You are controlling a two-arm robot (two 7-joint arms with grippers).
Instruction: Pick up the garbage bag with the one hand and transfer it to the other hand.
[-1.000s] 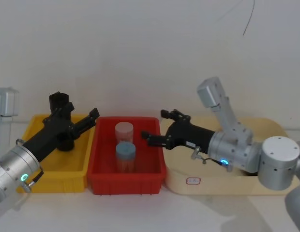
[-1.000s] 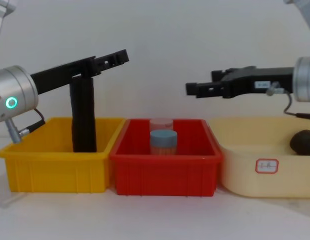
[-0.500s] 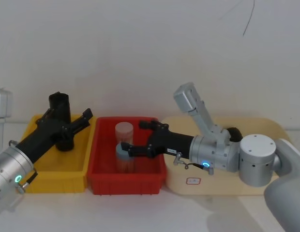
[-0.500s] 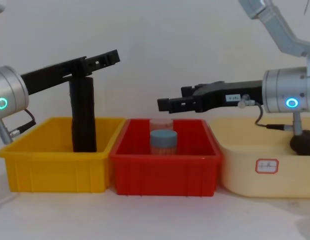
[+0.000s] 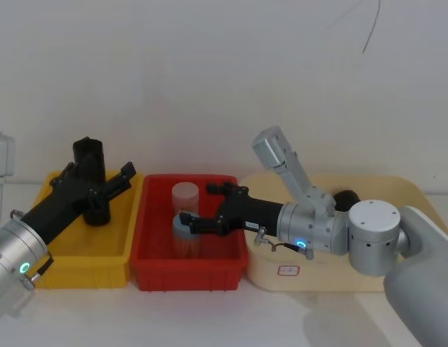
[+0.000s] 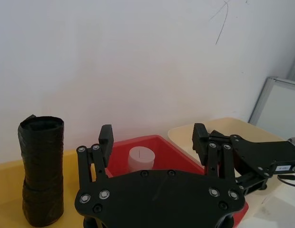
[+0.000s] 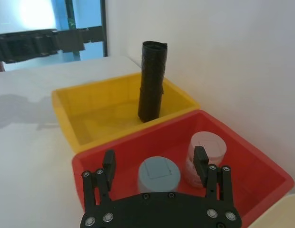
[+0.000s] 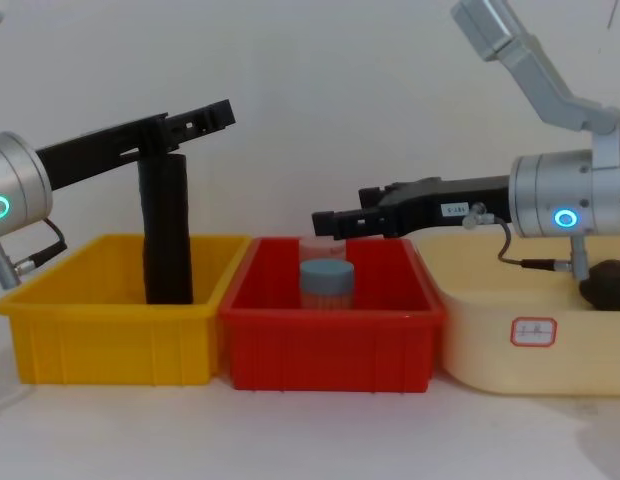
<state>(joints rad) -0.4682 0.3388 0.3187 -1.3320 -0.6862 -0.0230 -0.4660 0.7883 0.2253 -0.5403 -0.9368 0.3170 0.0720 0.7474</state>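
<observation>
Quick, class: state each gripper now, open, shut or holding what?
Left gripper: open, empty, beside the upright roll.
Right gripper: open, empty, over the blue-lidded jar.

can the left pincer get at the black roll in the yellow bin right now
Probably yes: the left pincer is open right beside the black roll, which stands upright in the yellow bin just outside its fingers; nothing stands between.

head looks down, chest level; both share red bin (image 5: 188, 275).
</observation>
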